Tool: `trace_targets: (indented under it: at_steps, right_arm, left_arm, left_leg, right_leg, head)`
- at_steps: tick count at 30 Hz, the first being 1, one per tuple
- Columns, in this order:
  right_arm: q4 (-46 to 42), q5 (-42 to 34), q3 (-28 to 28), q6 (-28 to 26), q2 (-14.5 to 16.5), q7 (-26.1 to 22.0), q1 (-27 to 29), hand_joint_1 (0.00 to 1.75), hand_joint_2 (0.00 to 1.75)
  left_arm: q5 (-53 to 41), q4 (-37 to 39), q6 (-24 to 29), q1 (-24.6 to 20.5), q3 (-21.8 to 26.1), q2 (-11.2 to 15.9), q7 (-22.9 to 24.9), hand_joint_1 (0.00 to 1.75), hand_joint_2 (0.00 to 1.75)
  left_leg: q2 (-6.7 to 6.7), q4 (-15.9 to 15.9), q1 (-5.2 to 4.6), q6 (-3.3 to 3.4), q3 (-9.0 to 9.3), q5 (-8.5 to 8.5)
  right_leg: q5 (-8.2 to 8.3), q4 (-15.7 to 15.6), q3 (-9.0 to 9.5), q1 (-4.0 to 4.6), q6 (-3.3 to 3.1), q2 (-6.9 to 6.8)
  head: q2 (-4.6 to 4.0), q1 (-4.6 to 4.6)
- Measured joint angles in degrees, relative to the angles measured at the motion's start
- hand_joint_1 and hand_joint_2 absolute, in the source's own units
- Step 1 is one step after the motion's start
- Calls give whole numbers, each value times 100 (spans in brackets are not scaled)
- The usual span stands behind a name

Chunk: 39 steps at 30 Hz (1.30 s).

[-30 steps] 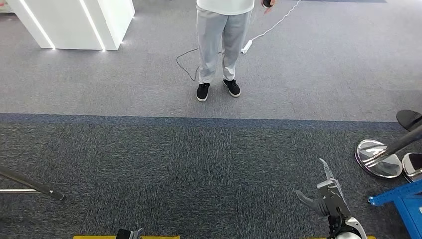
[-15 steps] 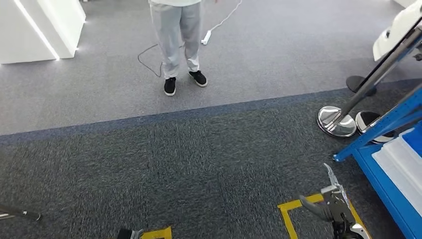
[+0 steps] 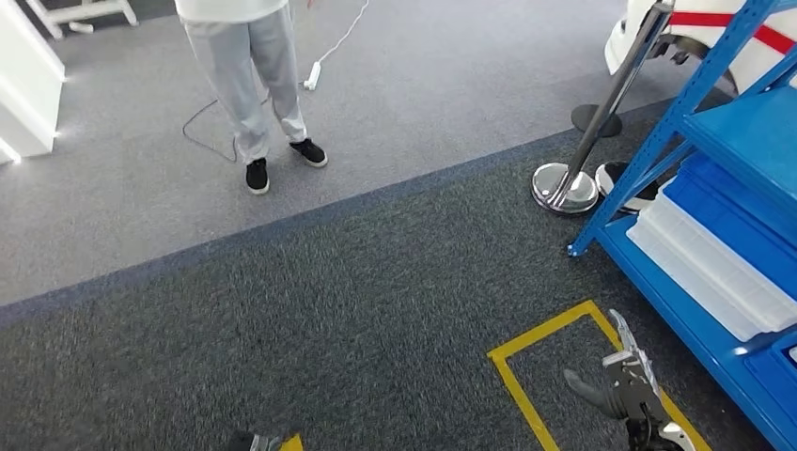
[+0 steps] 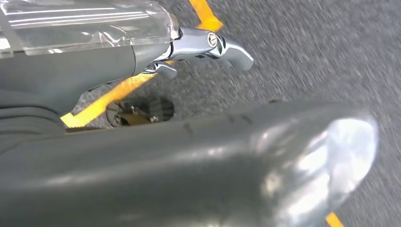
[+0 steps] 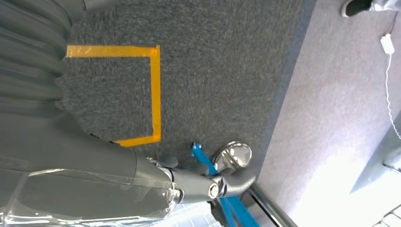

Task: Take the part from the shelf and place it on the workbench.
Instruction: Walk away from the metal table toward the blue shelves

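Observation:
A blue shelf [image 3: 700, 315] stands at the right, and its blue leg [image 5: 208, 163] also shows in the right wrist view. On its lower level lie flat white trays [image 3: 714, 268] with a blue bin [image 3: 742, 211] behind them. I cannot make out a separate part on it. My right hand [image 3: 622, 383] hangs low in front of the shelf over the yellow floor tape [image 3: 540, 343], fingers apart and empty; its fingers [image 5: 208, 185] hold nothing. My left hand [image 3: 249, 441] peeks in at the bottom edge, and its thumb [image 4: 213, 165] and fingers [image 4: 208, 45] are empty.
A person [image 3: 249, 85] stands ahead on the light grey carpet, with a white cable and power strip [image 3: 313, 75] behind. A stanchion with a chrome base [image 3: 564, 188] stands by the shelf's corner. A white cabinet [image 3: 23, 103] is at the far left.
The camera has turned to the right: the blue shelf now takes up the right side and the person has slid to the left. Both hands hang empty as before.

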Motion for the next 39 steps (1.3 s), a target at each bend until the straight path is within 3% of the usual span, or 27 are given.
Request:
trace_targets:
  at_steps: [2, 4, 6, 8, 9, 10, 12, 14, 15, 17, 18, 19, 21, 22, 23, 24, 25, 26, 28, 30, 31, 32, 33, 35, 37, 39]
  right_arm:
    - [25, 12, 5, 3, 13, -2, -40, 0, 175]
    - [49, 15, 4, 3, 9, 0, -100, 0, 175]
    - [76, 18, 8, 7, 11, 1, -182, 0, 175]
    - [106, 22, 14, 12, 19, 3, -202, 0, 175]
    - [119, 25, 16, 13, 20, 4, -187, 0, 175]
    - [129, 27, 16, 12, 20, 5, -171, 0, 175]
    - [133, 28, 14, 9, 20, 6, -152, 0, 175]
    - [124, 30, 10, 6, 20, 7, -148, 0, 175]
    - [119, 32, 8, 5, 21, 7, -143, 0, 175]
    - [113, 48, -6, 4, 22, 9, -123, 0, 175]
    - [111, 62, -15, 4, 22, 9, -118, 0, 175]
    - [113, 77, -23, 8, 22, 9, -126, 0, 175]
    - [123, 102, -25, 20, 29, 8, -165, 0, 175]
    - [134, 109, -24, 28, 35, 8, -182, 0, 175]
    - [148, 112, -22, 36, 41, 8, -190, 0, 175]
    - [163, 113, -21, 43, 46, 8, -191, 0, 175]
    - [178, 113, -21, 47, 47, 8, -191, 0, 175]
    - [191, 113, -21, 49, 47, 8, -194, 0, 175]
    - [210, 113, -21, 52, 47, 8, -211, 0, 175]
    - [226, 114, -21, 61, 48, 7, -234, 0, 175]
    - [235, 114, -21, 66, 49, 5, -240, 0, 175]
    - [241, 115, -20, 70, 46, 4, -241, 0, 175]
    - [247, 115, -20, 72, 40, 3, -236, 0, 175]
    - [256, 114, -19, 73, 15, -1, -250, 0, 175]
    - [260, 112, -16, 73, 3, -3, -273, 0, 175]
    - [263, 108, -10, 73, 8, -2, -258, 0, 175]
  left_arm:
    - [10, 0, -2, -5, 1, -4, 14, 0, 0]
    - [30, 0, -5, -13, 4, -8, 32, 0, 0]
    - [48, 0, -17, 14, 8, -9, 47, 0, 0]
    - [49, 1, -45, 56, 9, -9, 54, 0, 0]
    - [46, 2, -65, 70, 9, -10, 54, 0, 0]
    - [37, 2, -87, 77, 9, -11, 54, 0, 0]
    - [13, 2, -130, 76, 9, -13, 59, 0, 0]
    - [-3, 2, -166, 65, 8, -12, 75, 0, 0]
    - [-8, 2, -184, 58, 8, -11, 87, 0, 0]
    - [-15, 2, -219, 36, 7, -11, 108, 0, 0]
    - [-16, 2, -231, 23, 7, -11, 116, 0, 0]
    - [-16, 2, -240, 13, 7, -12, 122, 0, 0]
    - [-16, 3, -251, 10, 7, -10, 131, 0, 0]
    - [-16, 4, -255, 21, 7, -9, 133, 0, 0]
    - [-16, 6, -257, 34, 7, -8, 135, 0, 0]
    - [-15, 8, -258, 46, 7, -8, 133, 0, 0]
    - [-14, 9, -260, 52, 7, -8, 128, 0, 0]
    - [-12, 9, -262, 52, 7, -8, 119, 0, 0]
    - [-10, 9, -262, 43, 7, -1, 86, 0, 0]
    - [-34, 10, -239, 36, 7, 10, 41, 0, 0]
    - [-60, 10, -216, 32, 4, 16, 24, 0, 0]
    - [-94, 9, -186, 25, -2, 14, 9, 0, 0]
    - [-127, 9, -151, 14, -8, 12, 1, 0, 0]
    - [-188, 10, -90, -2, -23, 8, -11, 0, 0]
    - [-235, 10, -48, 13, -44, 6, -11, 0, 0]
    - [-262, 10, -12, 35, -68, 6, -5, 0, 0]
  left_leg:
    - [119, -74, -5, 26, 7, 60]
    - [278, -158, 26, 74, 9, 121]
    - [464, -190, 32, 100, -11, 153]
    - [654, -182, 31, 98, -40, 156]
    - [742, -175, 36, 89, -50, 153]
    - [827, -163, 45, 74, -56, 145]
    - [980, -119, 57, 18, -54, 111]
    - [1107, -65, 38, -63, -46, 66]
    - [1164, -52, 24, -103, -37, 50]
    - [1287, -55, 23, -181, -8, 29]
    - [1241, -19, 36, -222, -7, -12]
    - [1109, 107, 53, -254, -51, -110]
    - [722, 704, 88, -288, -316, -456]
    - [604, 1111, 95, -289, -512, -640]
    - [554, 1452, 98, -287, -685, -754]
    - [532, 1628, 98, -280, -788, -759]
    - [520, 1593, 98, -264, -793, -654]
    - [485, 1333, 97, -237, -693, -452]
    - [260, 564, 99, -165, -373, -51]
    - [76, 122, 90, -128, -202, 89]
    - [64, 67, 78, -116, -186, 80]
    - [136, 44, 77, -101, -178, 100]
    - [203, 9, 80, -76, -164, 128]
    - [348, -71, 105, -15, -144, 190]
    - [508, -94, 101, 14, -150, 203]
    - [680, -85, 99, 10, -163, 191]
  right_leg:
    - [42, -1, -38, -10, 70, 84]
    - [-94, 184, -150, 1, 122, -160]
    - [-472, 816, -449, -20, 179, -519]
    - [-757, 1508, -756, -73, 246, -634]
    - [-753, 1617, -788, -100, 278, -657]
    - [-640, 1474, -689, -126, 307, -690]
    - [-309, 683, -238, -153, 341, -916]
    - [-148, 115, 69, -135, 285, -1168]
    - [-152, 51, 87, -116, 236, -1208]
    - [-134, 65, 60, -98, 143, -1066]
    - [-119, 51, 56, -103, 104, -993]
    - [-102, 38, 54, -110, 57, -921]
    - [-70, 24, 40, -113, -21, -773]
    - [-62, 27, 26, -100, -46, -692]
    - [-56, 30, 15, -84, -58, -605]
    - [-53, 36, 8, -69, -64, -513]
    - [-51, 44, 5, -56, -66, -422]
    - [-50, 53, 7, -45, -66, -333]
    - [-48, 79, 1, -27, -50, -177]
    - [-33, 97, -35, -37, 5, -42]
    - [-20, 95, -58, -52, 49, 25]
    - [-2, 82, -78, -64, 95, 91]
    - [-4, 96, -99, -72, 127, 69]
    - [-175, 345, -239, -61, 170, -224]
    - [-549, 1008, -561, -72, 202, -566]
    - [-761, 1611, -845, -107, 255, -648]
  head:
    - [0, 1]
    - [0, 1]
    - [-1, 2]
    - [0, 3]
    - [-1, 3]
    - [0, 3]
    - [0, 3]
    - [-1, 2]
    - [-1, 2]
    - [-1, 2]
    - [0, 2]
    - [0, 2]
    - [1, 1]
    - [1, 1]
    - [1, 1]
    - [1, 1]
    - [0, 1]
    - [-1, 1]
    - [-1, 1]
    - [-1, 1]
    - [-1, 1]
    - [-1, 2]
    - [-1, 2]
    - [0, 4]
    - [0, 7]
    - [0, 7]
